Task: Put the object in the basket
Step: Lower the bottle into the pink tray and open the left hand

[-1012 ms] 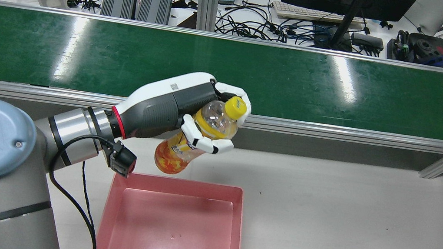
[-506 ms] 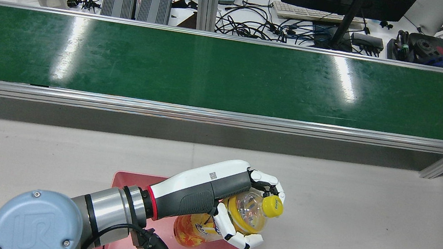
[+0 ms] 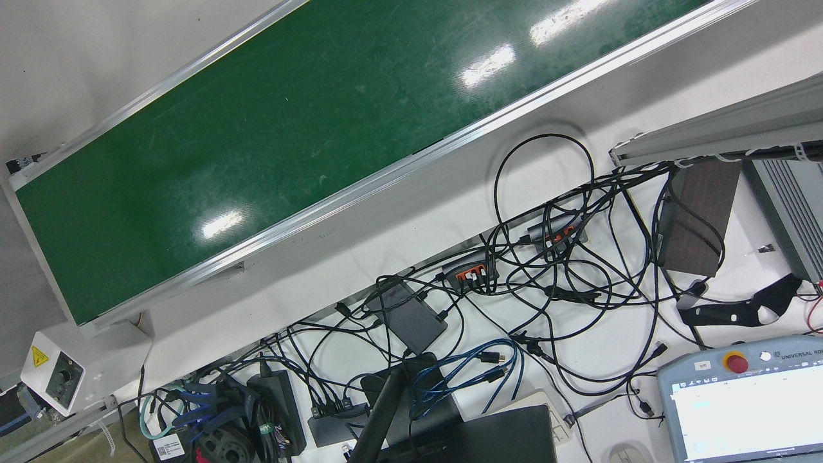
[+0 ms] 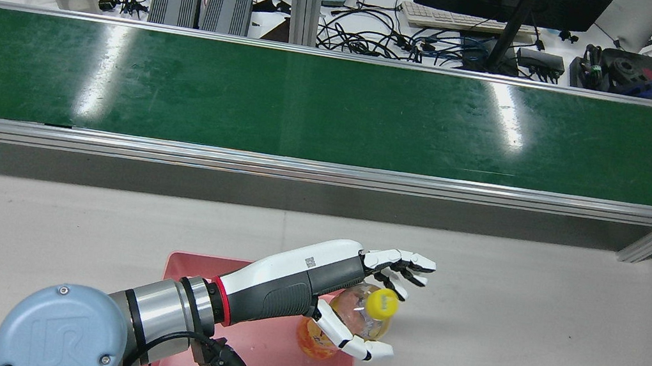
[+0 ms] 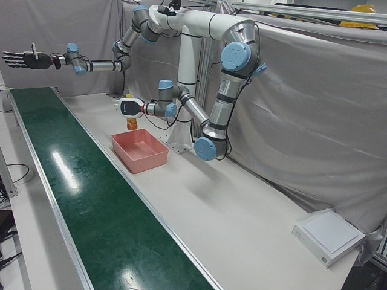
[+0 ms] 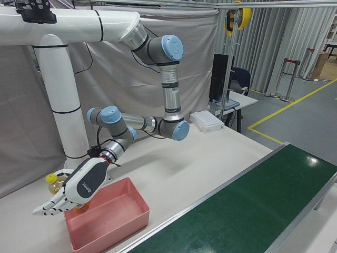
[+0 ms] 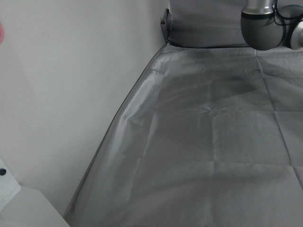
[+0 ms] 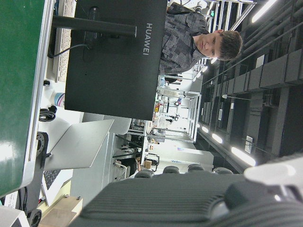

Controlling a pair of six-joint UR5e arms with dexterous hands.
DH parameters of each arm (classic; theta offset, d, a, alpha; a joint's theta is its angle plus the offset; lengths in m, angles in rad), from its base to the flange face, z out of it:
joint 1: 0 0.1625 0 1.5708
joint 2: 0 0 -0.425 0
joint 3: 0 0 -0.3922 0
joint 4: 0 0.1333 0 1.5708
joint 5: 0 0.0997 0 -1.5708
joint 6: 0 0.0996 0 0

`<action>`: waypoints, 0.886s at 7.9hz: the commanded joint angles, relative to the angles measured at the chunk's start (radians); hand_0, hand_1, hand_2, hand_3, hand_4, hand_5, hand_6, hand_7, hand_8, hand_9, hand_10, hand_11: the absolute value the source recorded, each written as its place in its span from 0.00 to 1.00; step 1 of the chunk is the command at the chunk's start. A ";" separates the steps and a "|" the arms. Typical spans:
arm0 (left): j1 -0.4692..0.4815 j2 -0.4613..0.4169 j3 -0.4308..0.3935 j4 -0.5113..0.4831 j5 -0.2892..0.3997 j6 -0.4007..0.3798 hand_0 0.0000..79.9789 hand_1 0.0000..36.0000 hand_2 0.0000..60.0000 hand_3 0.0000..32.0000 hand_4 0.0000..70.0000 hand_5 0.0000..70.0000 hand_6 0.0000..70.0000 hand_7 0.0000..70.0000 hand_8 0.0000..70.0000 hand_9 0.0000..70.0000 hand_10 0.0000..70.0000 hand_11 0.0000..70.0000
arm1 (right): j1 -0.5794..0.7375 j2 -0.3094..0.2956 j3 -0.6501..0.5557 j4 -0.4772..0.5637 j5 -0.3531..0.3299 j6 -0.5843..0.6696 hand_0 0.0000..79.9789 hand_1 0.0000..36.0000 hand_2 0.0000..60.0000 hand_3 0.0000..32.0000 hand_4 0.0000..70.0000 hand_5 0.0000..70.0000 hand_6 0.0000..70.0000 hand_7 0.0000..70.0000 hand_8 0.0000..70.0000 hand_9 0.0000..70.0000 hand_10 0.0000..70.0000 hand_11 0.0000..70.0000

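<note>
Closest in, the left arm's grey-blue joint cap, and beyond it the pink basket [image 4: 273, 362], a shallow square tray of glossy plastic with straight walls, catching the ceiling lights on its floor. It sits on the worktop [image 4: 534, 343] just before the arm, a short carry from the belt, I'd judge.

And here's the left hand [image 4: 338, 272], reached out low over the basket's far right corner. Its white fingers [image 4: 411, 261] are partly opened, still curled at the tips, not wrapped round anything. That reads as the let-go! The bottle [image 4: 355, 313] lies tilted in the gap beneath them, orange end down inside the basket's corner, yellow cap [image 4: 381, 304] angled out past the rim. Whether it touches the palm or the basket floor, I cannot tell.

It's a clear, rounded plastic bottle, orange drink and a bright label lower down, a ribbed screw cap: smooth and curved, so it may roll or tip once free, and that cap end is close to the wall.

Further out, matte pale worktop, then the long green conveyor belt [image 4: 336, 113], sheeny, framed in aluminium, bare of objects. Beyond it, a desk tangled in cables.

The right hand [image 5: 23, 59], black, is parked high at the belt's end, fingers spread, holding nothing, well clear of the work.
</note>
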 commanded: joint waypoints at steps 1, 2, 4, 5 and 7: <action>-0.014 0.059 -0.009 -0.057 0.001 -0.005 0.57 0.16 0.00 0.00 0.00 0.09 0.00 0.04 0.03 0.05 0.11 0.17 | 0.000 0.000 0.000 0.000 0.000 0.000 0.00 0.00 0.00 0.00 0.00 0.00 0.00 0.00 0.00 0.00 0.00 0.00; -0.014 0.058 -0.008 -0.058 -0.002 -0.006 0.57 0.15 0.00 0.00 0.00 0.00 0.00 0.02 0.00 0.00 0.07 0.11 | 0.000 0.000 0.001 0.000 0.000 0.000 0.00 0.00 0.00 0.00 0.00 0.00 0.00 0.00 0.00 0.00 0.00 0.00; -0.028 0.058 -0.008 -0.058 -0.002 -0.008 0.58 0.21 0.00 0.00 0.00 0.00 0.00 0.01 0.00 0.00 0.03 0.07 | 0.000 0.000 0.000 0.000 0.000 0.000 0.00 0.00 0.00 0.00 0.00 0.00 0.00 0.00 0.00 0.00 0.00 0.00; -0.028 0.058 -0.008 -0.058 -0.002 -0.009 0.58 0.23 0.00 0.00 0.00 0.00 0.00 0.01 0.00 0.00 0.03 0.06 | 0.000 0.000 0.001 0.000 0.000 0.000 0.00 0.00 0.00 0.00 0.00 0.00 0.00 0.00 0.00 0.00 0.00 0.00; -0.045 0.058 -0.008 -0.058 -0.002 -0.014 0.59 0.23 0.00 0.00 0.00 0.00 0.00 0.01 0.00 0.00 0.02 0.06 | 0.000 0.000 0.001 0.000 0.000 0.000 0.00 0.00 0.00 0.00 0.00 0.00 0.00 0.00 0.00 0.00 0.00 0.00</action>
